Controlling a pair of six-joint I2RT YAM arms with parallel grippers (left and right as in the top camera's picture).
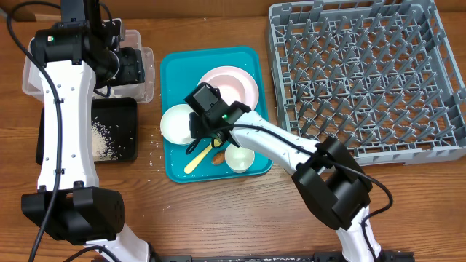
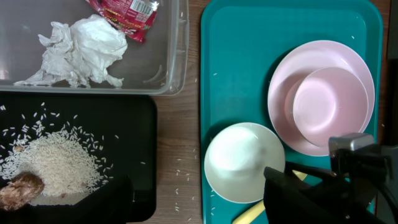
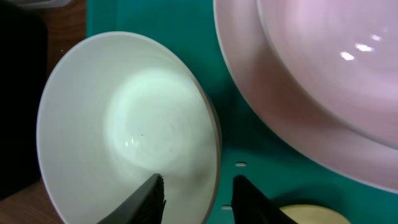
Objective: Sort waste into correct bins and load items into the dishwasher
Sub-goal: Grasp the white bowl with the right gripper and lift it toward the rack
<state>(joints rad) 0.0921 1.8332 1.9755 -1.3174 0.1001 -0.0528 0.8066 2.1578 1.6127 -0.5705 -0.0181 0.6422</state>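
Observation:
My right gripper (image 1: 198, 135) (image 3: 199, 199) is open, its fingers either side of the right rim of a white bowl (image 1: 177, 122) (image 3: 124, 124) on the teal tray (image 1: 175, 65). The pinkish plate (image 1: 231, 86) (image 3: 323, 81), with a smaller bowl (image 2: 329, 102) on it, lies just beyond. The pale yellow spoon (image 1: 194, 161) (image 2: 255, 214), a brown lump (image 1: 217, 155) and a small white cup (image 1: 239, 157) lie at the tray's front. My left gripper (image 1: 129, 67) (image 2: 199, 208) is open and empty above the bins. The clear tub (image 2: 168, 81) holds the red wrapper (image 2: 124, 11) and crumpled paper (image 2: 87, 43).
The black tray (image 1: 124, 109) (image 2: 137, 124) holds a rice pile (image 2: 56, 162) and a brown lump (image 2: 22, 190). Loose rice grains lie on the wood between it and the teal tray. The grey dish rack (image 1: 364, 73) stands at the right, with nothing in it.

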